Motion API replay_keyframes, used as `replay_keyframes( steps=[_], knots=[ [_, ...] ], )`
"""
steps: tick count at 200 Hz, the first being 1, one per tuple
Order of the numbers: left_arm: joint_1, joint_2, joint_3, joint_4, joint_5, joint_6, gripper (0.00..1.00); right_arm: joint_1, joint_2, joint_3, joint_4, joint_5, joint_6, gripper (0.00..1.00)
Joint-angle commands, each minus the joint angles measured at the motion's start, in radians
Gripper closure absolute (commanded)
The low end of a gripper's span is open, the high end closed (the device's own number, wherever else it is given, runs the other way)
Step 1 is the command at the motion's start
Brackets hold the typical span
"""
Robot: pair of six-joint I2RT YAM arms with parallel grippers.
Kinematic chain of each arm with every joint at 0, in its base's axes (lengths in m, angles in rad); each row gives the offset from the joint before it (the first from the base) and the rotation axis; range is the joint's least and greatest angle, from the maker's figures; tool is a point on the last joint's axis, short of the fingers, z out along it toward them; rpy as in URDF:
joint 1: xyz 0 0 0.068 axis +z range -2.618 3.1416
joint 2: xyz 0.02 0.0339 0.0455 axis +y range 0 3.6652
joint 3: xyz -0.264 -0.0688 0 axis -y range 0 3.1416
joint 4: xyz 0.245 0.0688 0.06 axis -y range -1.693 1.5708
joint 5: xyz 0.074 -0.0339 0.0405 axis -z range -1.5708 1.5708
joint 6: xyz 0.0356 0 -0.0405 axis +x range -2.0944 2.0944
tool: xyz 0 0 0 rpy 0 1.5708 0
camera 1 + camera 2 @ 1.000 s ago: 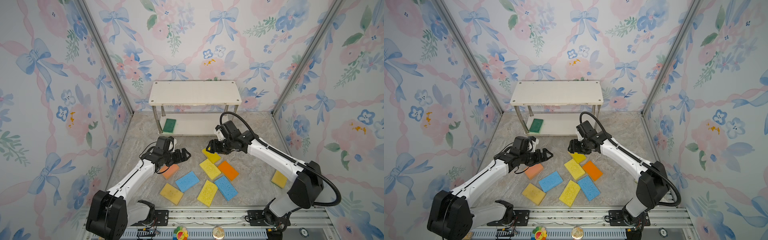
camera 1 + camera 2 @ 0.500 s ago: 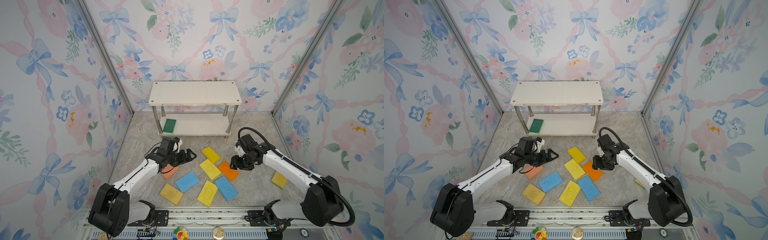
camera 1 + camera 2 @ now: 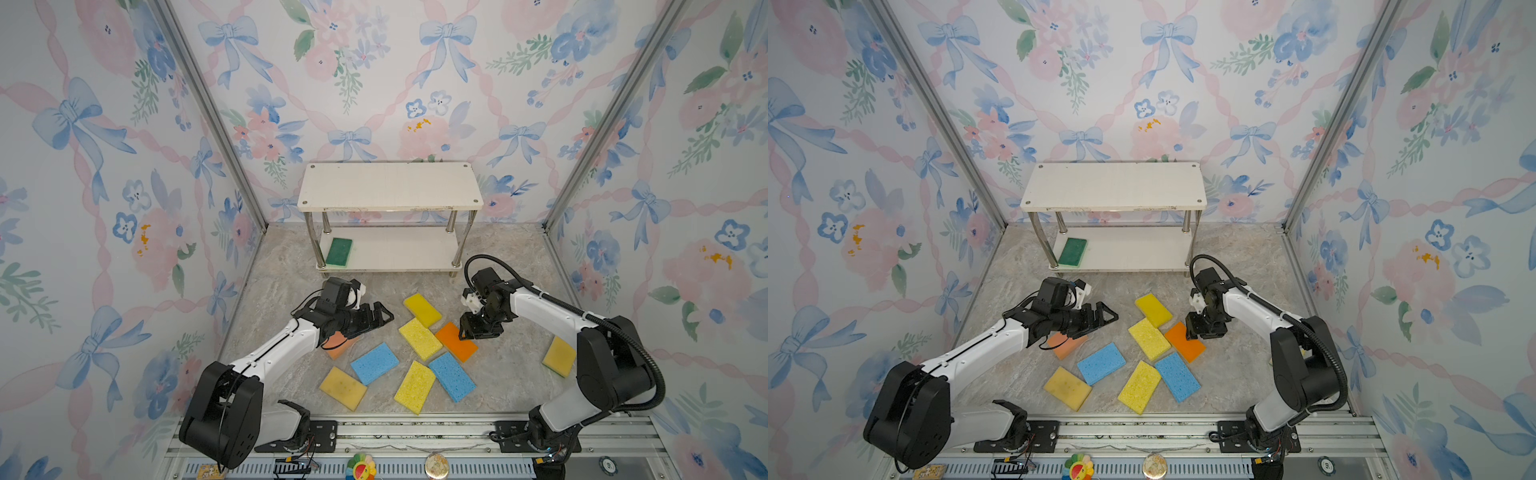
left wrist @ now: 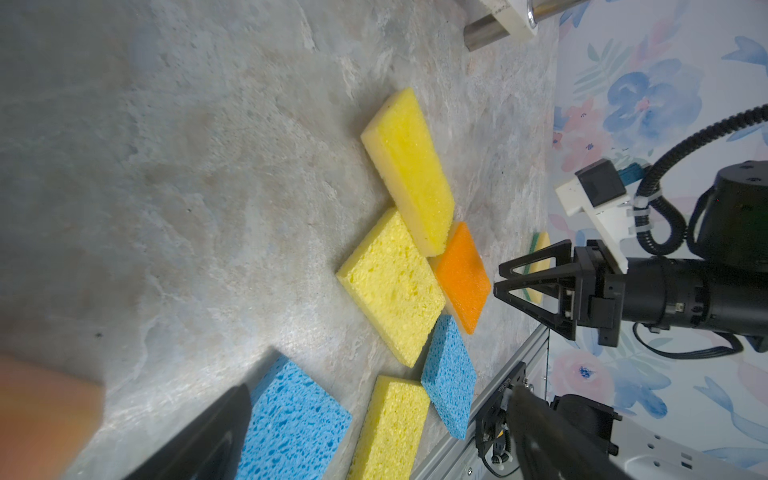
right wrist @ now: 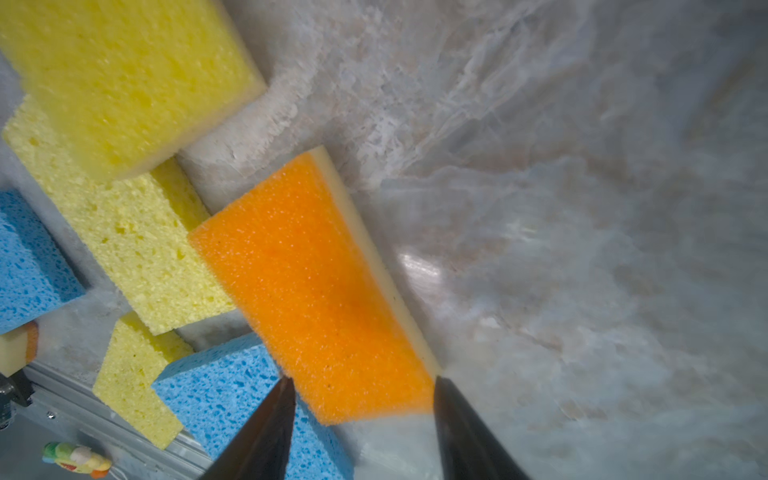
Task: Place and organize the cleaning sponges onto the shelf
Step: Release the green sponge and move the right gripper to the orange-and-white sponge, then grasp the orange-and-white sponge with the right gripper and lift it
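Both top views: shelf (image 3: pixel 390 187) at 12 o'clock of floor (image 3: pixel 291 257), green sponge (image 3: pixel 338 251) on its lower tier, 9 o'clock end. Left gripper (image 3: pixel 384 318) jaws wide apart, empty, above peach sponge (image 3: pixel 338 348). Right gripper (image 5: pixel 361 380) straddles orange sponge (image 5: pixel 316 286) end at 5 o'clock from shelf, tips at its edges, clamped or not cannot tell.
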Motion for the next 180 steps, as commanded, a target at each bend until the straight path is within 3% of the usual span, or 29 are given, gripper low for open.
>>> replay_keyframes(
  steps=[1, 82, 94, 136, 180],
  knots=[
    [-0.002, 0.017, -0.010, 0.007, 0.018, -0.006, 0.02, -0.013, 0.057, 0.042, -0.001, -0.042, -0.075, 0.44],
    [-0.002, 0.066, 0.018, 0.007, 0.035, 0.006, 0.02, -0.024, 0.191, 0.092, 0.007, -0.028, -0.103, 0.49],
    [-0.001, 0.072, 0.019, 0.007, 0.037, 0.008, 0.02, -0.024, 0.199, 0.093, 0.007, -0.032, -0.102, 0.54],
    [-0.001, 0.075, 0.017, 0.007, 0.039, 0.011, 0.02, -0.027, 0.174, 0.075, 0.007, -0.026, -0.085, 0.84],
    [-0.002, 0.074, 0.035, 0.007, 0.052, 0.026, 0.02, -0.085, 0.006, 0.014, 0.047, -0.101, 0.021, 0.93]
  ],
)
